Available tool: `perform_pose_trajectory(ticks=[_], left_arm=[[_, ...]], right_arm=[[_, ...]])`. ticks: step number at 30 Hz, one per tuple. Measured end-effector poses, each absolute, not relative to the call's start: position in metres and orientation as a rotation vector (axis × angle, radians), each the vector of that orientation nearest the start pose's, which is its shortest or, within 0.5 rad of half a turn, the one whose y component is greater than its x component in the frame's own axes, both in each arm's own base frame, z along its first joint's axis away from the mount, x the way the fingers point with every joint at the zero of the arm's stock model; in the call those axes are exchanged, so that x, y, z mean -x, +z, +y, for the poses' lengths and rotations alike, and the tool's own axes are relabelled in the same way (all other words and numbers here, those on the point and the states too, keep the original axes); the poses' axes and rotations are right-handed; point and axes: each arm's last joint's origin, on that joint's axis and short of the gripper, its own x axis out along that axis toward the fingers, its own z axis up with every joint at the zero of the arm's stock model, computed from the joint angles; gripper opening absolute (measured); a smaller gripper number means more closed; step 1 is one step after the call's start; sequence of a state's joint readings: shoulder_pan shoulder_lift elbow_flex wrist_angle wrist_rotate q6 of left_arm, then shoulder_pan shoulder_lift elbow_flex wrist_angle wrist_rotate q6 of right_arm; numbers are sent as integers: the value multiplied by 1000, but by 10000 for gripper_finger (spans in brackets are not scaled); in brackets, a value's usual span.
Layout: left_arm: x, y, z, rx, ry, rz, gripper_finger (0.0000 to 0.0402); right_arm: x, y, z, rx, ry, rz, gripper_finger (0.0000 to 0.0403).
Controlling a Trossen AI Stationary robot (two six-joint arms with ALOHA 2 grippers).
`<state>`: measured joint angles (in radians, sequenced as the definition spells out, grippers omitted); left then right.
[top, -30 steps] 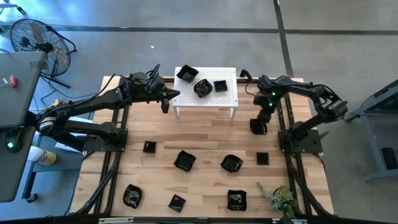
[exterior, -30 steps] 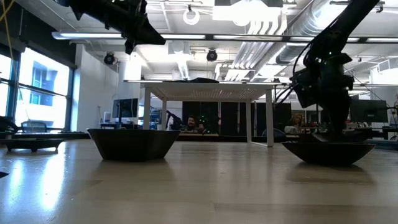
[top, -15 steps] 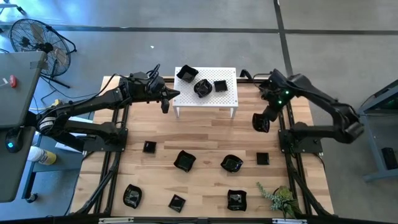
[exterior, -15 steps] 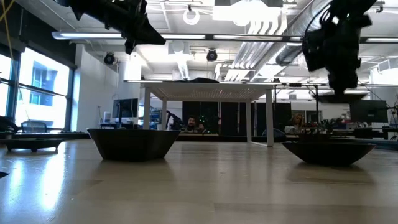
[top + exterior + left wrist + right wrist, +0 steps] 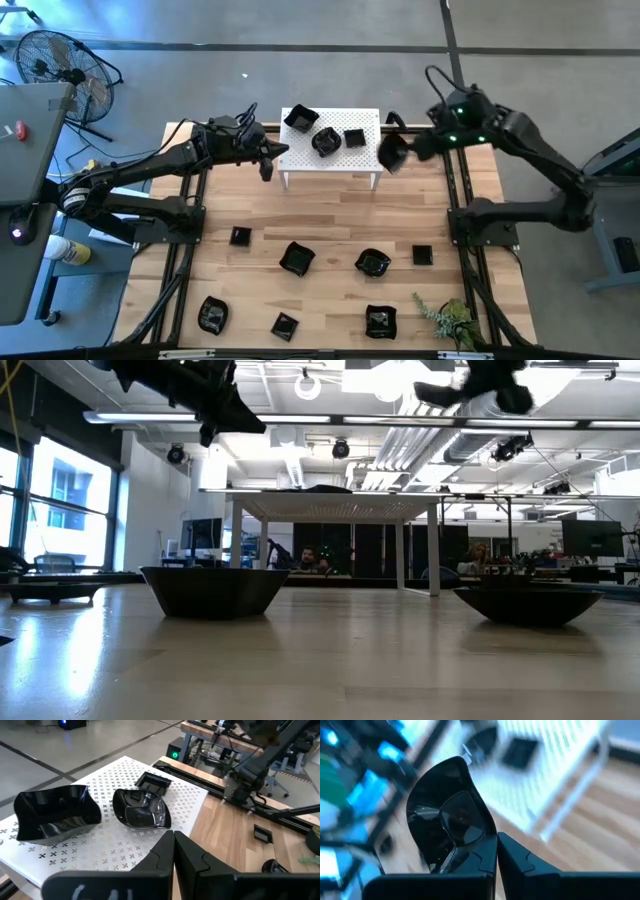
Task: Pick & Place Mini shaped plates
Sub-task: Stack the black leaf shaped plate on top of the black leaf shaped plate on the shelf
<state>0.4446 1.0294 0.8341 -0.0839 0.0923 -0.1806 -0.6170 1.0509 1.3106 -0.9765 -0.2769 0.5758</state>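
Between the right gripper's closed fingers sits the rim of a glossy black mini plate, pinched tight and carried in the air just off the right end of the white perforated stand; from above, that plate hangs beside the stand's edge, clear of the wooden table. Up on the stand, three black dishes are parked: a wavy-edged square one at the far left corner, a rounder bowl-like one in the middle, and a small flat square one beyond it. Over on the other side, the left gripper hovers off the stand's left end with its fingers pressed together on nothing. Down on the table, more mini shaped plates lie scattered well apart: a small square, a wavy one, a round one, another small square, and three along the near edge. A sprig of green plant lies at the near right corner, and a floor fan stands off the table to the far left.
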Motion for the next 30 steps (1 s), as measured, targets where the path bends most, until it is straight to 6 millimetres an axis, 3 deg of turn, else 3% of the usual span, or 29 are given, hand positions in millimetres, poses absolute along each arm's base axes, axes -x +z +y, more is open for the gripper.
perform_pose_trajectory(ticks=[7, 16, 22, 30], left_arm=[[-208, 315, 97, 246, 406, 232, 1], [-208, 315, 97, 220, 403, 238, 1], [-208, 315, 97, 202, 402, 241, 1], [-208, 315, 97, 202, 402, 242, 1]], right_arm=[[-226, 382, -120, -1000, -548, 354, 3], [-289, 325, -157, -1129, -628, 406, 4], [-303, 302, -168, -1162, -667, 455, 4], [-304, 295, -177, -1144, -698, 447, 4]])
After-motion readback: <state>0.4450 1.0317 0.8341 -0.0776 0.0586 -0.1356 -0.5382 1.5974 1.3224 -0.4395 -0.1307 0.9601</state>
